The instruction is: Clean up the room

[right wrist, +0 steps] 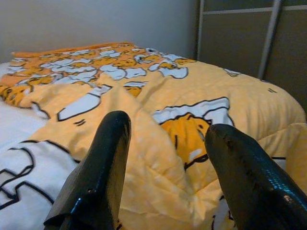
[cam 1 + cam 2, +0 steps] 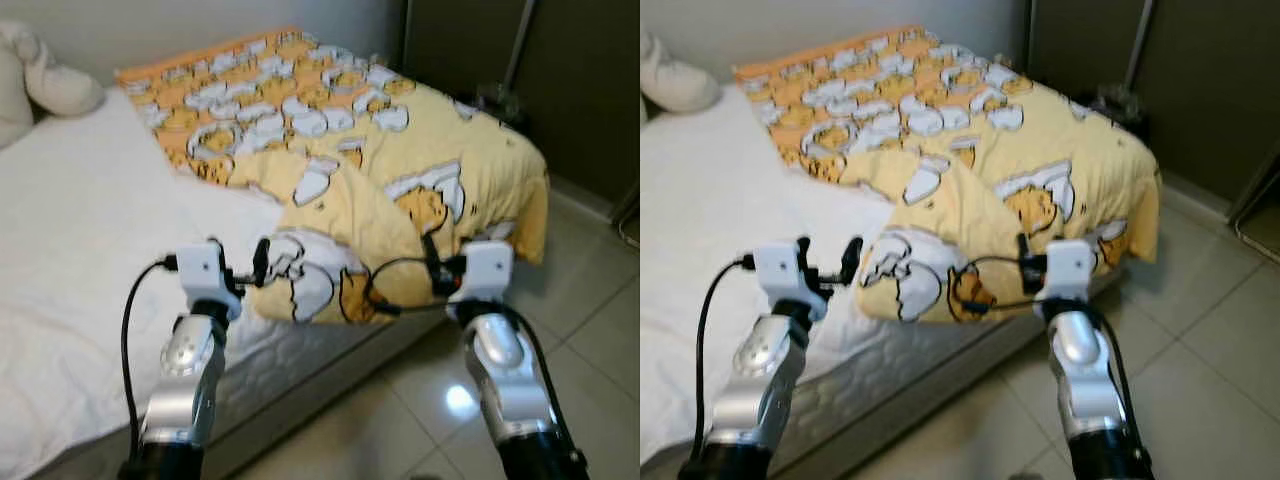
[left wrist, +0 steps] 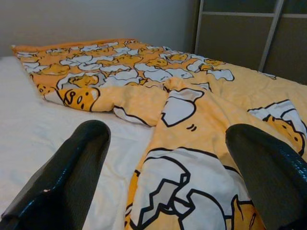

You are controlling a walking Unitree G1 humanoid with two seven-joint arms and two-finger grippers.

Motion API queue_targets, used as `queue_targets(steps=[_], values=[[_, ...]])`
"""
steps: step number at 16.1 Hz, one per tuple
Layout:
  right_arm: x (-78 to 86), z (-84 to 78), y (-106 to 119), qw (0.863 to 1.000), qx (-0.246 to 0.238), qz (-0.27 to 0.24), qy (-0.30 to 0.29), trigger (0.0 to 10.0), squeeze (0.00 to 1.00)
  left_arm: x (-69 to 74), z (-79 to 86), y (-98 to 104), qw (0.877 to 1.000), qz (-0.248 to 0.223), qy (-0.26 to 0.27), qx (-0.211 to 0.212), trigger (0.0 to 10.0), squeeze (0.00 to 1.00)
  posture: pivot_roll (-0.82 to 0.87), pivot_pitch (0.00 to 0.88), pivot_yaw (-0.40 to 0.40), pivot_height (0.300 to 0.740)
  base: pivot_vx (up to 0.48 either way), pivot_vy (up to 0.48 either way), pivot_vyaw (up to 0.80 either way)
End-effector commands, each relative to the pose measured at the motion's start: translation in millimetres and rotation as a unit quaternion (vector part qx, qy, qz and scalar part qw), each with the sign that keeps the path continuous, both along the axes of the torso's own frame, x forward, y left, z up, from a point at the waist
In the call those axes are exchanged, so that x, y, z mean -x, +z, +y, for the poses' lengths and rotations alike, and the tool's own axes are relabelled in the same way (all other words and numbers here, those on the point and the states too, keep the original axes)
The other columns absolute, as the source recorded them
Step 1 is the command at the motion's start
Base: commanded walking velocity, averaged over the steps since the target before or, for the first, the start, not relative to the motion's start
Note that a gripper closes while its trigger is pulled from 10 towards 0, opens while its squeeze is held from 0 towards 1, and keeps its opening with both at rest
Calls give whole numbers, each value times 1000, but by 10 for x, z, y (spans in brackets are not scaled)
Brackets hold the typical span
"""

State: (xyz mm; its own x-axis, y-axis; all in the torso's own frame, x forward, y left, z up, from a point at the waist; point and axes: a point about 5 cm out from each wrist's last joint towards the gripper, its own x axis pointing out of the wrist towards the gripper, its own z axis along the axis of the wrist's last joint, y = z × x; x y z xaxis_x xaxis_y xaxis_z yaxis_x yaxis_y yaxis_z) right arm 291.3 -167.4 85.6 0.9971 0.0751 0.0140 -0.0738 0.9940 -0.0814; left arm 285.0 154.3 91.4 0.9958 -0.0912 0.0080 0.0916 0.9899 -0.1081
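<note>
Right now both tools hover spread at the bed's (image 2: pixel 90 250) near edge — the left tool (image 2: pixel 243 268) and right tool (image 2: pixel 432 262) against the crumpled yellow blanket (image 2: pixel 400 160) bunched toward the bed's foot. Grabbing only a loose fold could drag it floorward — it already overhangs.

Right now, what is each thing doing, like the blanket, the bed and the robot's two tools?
Yellow cartoon-print blanket: bunched up, near edge folded over, one corner hanging off the bed.
White mattress sheet: uncovered, a bit wrinkled.
Cream pillow: lying at the head end.
Left tool: open, holding nothing.
Right tool: open, holding nothing.
</note>
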Motion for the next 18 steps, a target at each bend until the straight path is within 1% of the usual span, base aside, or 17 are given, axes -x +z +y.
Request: queue_targets(steps=[1,2,3,6,7,9,10,11,12,14,15,16,18], values=[[-22,7,60,1000,6,-7,4,10000,0,-29,12,11,1000,4,-2,-10,10000,0,-197,0,155,740,0,0,0],[-23,7,59,1000,6,-7,3,10000,0,-26,9,23,1000,0,-8,-4,10000,0,-197,0,155,740,0,0,0],[-23,10,56,1000,7,-7,3,10000,0,-18,-4,39,1000,-6,-17,2,10000,0,-200,0,160,740,439,0,0],[-22,22,54,1000,13,-8,6,10000,0,-31,-47,42,1000,-5,-27,-6,10000,0,-202,0,162,740,454,0,0],[-24,15,40,1000,24,-7,1,10000,0,-39,-60,43,999,-7,-32,-8,10000,0,-205,0,165,740,469,0,0],[-28,26,25,1000,27,-1,4,10000,0,-46,-59,44,999,-7,-35,-6,10000,0,-206,0,165,740,461,0,0],[-28,30,25,1000,27,-2,6,10000,0,-48,-58,43,999,-7,-34,-5,10000,0,-208,0,166,731,461,0,0],[-26,33,19,1000,27,-2,7,10000,0,-60,-43,25,1000,6,-18,19,10000,0,-208,0,166,723,0,442,0],[-24,35,4,1000,28,2,7,10000,0,-64,-48,21,1000,7,-19,20,10000,0,-208,0,165,723,0,458,0],[-22,37,7,999,31,0,10,10000,0,-58,-76,42,1000,-5,-29,6,10000,0,-208,0,165,723,0,444,0],[-23,42,9,999,34,-1,13,10000,0,-59,-69,35,1000,-4,-23,4,10000,0,-206,0,160,723,0,0,0],[-24,46,6,999,34,0,14,10000,0,-67,-63,22,1000,1,-22,-9,10000,0,-206,0,160,723,0,0,0],[-32,48,17,999,33,-2,12,10000,0,-143,-40,-18,1000,23,-18,-5,10000,0,-208,0,161,723,0,0,0]])
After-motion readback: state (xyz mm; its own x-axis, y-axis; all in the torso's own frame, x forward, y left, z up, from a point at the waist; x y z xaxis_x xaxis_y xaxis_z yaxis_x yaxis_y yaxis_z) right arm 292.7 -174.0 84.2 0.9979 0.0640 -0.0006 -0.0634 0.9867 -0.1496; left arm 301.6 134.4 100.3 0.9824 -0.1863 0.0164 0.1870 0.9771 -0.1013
